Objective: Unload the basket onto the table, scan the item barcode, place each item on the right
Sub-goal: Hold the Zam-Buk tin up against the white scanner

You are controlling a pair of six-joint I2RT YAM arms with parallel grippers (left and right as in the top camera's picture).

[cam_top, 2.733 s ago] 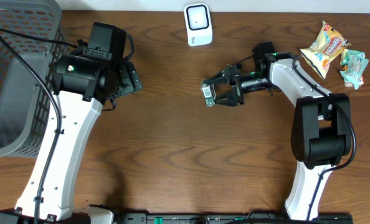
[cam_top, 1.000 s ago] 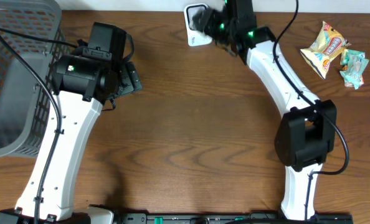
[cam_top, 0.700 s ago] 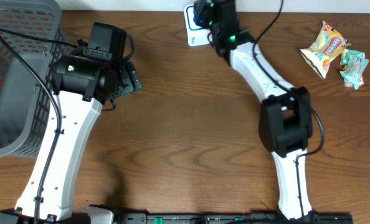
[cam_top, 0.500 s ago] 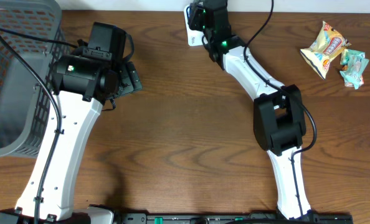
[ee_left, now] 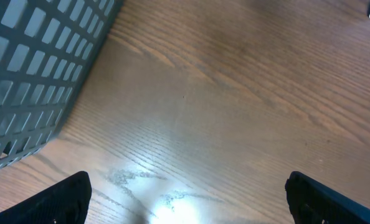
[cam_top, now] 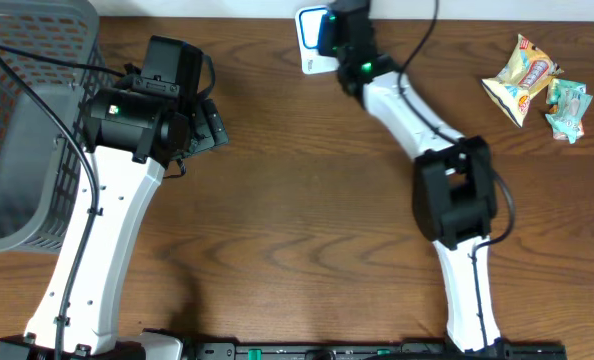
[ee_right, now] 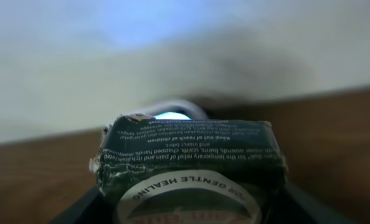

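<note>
Tabletop lies broad and bare on the near side of the scanner, a wide stretch of brown wood between the two arm bases. The scanner stands at the far edge, where the wood meets the pale wall. Well to the left of the scanner, a grey mesh basket fills the corner and runs out of the overhead view on two sides. Well to the right of the scanner, close to the right-hand edge, a yellow snack bag and a green snack bag lie just beside each other.

The right pincer is at the scanner, reaching over its right half. It holds a dark green packet crosswise between its fingers, the face with white lettering turned toward the wrist camera. A bluish-white glow from the scanner shows behind the packet's top edge. From above, the arm covers much of the scanner, and the packet cannot be made out there. The bottom of the wrist view cuts off the packet's lower part, and its side toward the scanner is hidden, so whether a barcode faces the scanner cannot be told.

The left pincer hangs left of the scanner, between it and the basket, with its jaws spread wide over bare wood. Only its two dark fingertips show, at the lower corners of its wrist view.
</note>
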